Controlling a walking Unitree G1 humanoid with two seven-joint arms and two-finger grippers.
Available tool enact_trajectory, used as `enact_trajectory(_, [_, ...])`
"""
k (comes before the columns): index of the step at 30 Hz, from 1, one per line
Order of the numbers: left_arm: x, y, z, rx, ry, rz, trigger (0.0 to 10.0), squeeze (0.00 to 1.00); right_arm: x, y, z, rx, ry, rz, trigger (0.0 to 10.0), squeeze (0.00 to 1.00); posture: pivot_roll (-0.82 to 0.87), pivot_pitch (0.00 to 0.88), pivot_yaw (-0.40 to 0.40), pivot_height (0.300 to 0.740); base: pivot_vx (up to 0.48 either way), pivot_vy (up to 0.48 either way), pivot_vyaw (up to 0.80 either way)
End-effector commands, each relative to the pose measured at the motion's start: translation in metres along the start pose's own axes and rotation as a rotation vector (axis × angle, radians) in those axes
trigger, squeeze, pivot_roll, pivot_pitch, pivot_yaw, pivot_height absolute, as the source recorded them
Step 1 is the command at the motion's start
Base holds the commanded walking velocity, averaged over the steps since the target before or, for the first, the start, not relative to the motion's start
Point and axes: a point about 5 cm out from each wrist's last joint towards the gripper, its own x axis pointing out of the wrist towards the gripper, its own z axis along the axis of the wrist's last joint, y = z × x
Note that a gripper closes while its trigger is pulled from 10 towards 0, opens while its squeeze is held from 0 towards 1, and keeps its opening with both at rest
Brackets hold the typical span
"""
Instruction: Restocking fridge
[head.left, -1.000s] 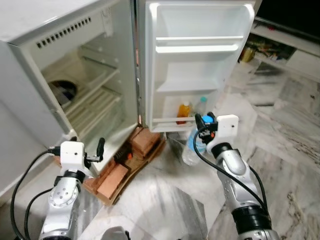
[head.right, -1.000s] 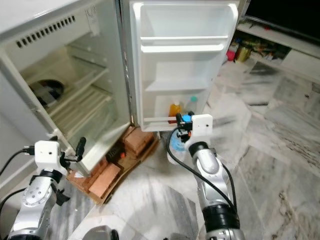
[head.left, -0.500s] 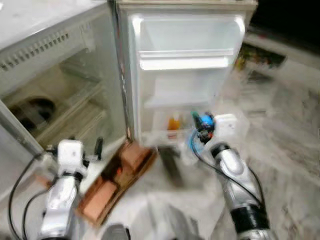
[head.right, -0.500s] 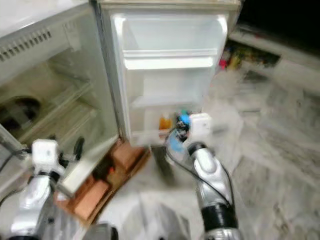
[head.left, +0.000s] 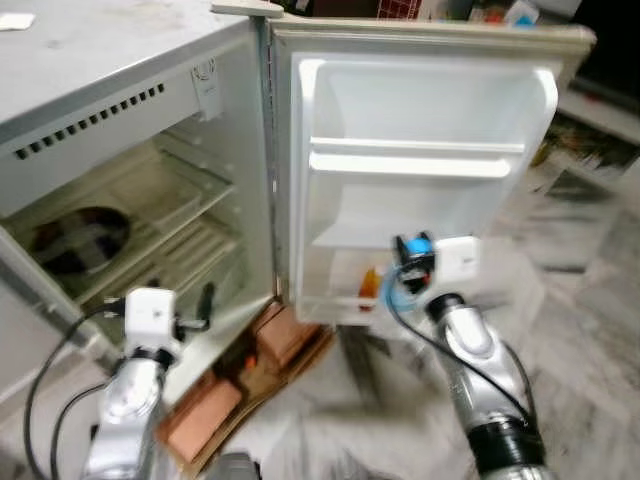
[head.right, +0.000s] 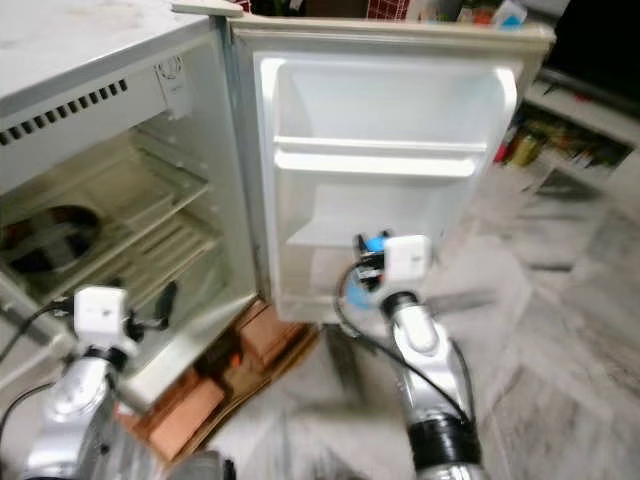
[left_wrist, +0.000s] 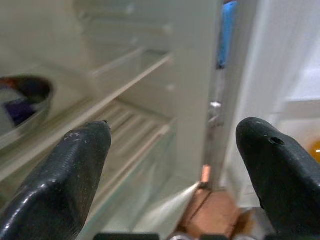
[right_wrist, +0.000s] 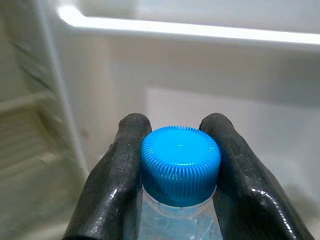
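Head views: right gripper raised before the open fridge door, orange bottle low in the door shelf behind.

Right wrist: pinching the bottle at its blue cap; best kept upright, eased over the rail.

Left wrist: left gripper spread, idle.

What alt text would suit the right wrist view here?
The right gripper holds a clear bottle by its neck, its two black fingers clamped either side of the blue cap. Behind it are the open fridge door's white shelves.
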Motion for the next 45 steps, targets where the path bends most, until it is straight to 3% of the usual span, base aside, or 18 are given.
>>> enact_trajectory(1, [0.0035, -0.0075, 0.0056, 0.004, -0.021, -0.025, 10.0, 0.0, -0.0016, -0.0102, 0.0055, -0.019, -0.021, -0.024, 10.0, 0.0, 0.02, 0.058, -0.059, 0.74, 0.292, 0.0, 0.0])
enact_trajectory(9, [0.0031, -0.0074, 0.006, 0.008, -0.022, -0.027, 10.0, 0.0, -0.0005, -0.0095, 0.0045, -0.024, -0.016, -0.024, 10.0, 0.0, 0.02, 0.058, -0.058, 0.74, 0.289, 0.0, 0.0])
enact_trajectory(21, [0.002, -0.0069, 0.0056, 0.016, -0.015, -0.02, 10.0, 0.0, -0.0017, -0.0063, 0.0004, -0.022, 0.002, -0.002, 10.0, 0.0, 0.03, 0.059, -0.058, 0.74, 0.0, 0.0, 0.0])
enact_trajectory(30, [0.0025, -0.0078, 0.005, 0.014, -0.011, -0.021, 10.0, 0.0, -0.0006, -0.0083, 0.0027, -0.03, -0.007, -0.007, 10.0, 0.0, 0.02, 0.06, -0.056, 0.74, 0.0, 0.0, 0.69])
enact_trajectory(45, [0.0058, -0.0086, 0.0061, 0.012, -0.016, -0.018, 10.0, 0.0, 0.004, -0.0119, 0.0079, -0.011, -0.03, -0.035, 10.0, 0.0, 0.02, 0.058, -0.059, 0.735, 0.0, 0.0, 0.0])
